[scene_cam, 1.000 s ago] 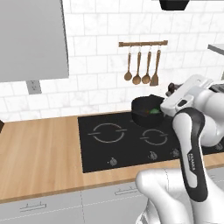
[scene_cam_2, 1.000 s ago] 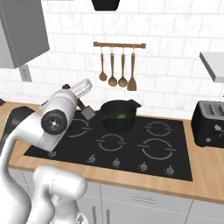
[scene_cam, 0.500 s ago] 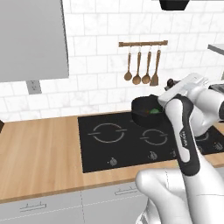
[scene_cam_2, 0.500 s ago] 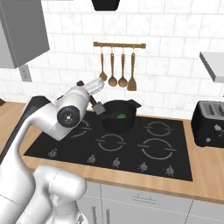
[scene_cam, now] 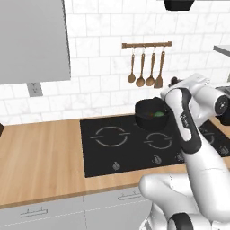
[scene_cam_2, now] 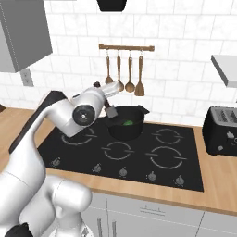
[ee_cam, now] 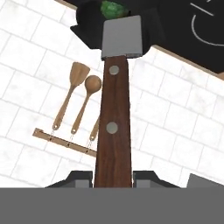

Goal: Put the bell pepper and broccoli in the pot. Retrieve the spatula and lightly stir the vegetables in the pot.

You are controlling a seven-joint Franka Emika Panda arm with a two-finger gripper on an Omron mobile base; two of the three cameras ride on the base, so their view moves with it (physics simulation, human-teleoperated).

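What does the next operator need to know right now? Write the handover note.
End effector: shut on the spatula, gripped by its wooden handle, grey blade pointing toward the pot.
Pot: on the cooktop's rear burner; the spatula blade hangs beside its rim.
Broccoli: in the pot. Bell pepper: cannot tell; nothing red visible.
Done: spatula retrieved, broccoli in.
Left: check the pepper, lower the blade into the pot, stir lightly.
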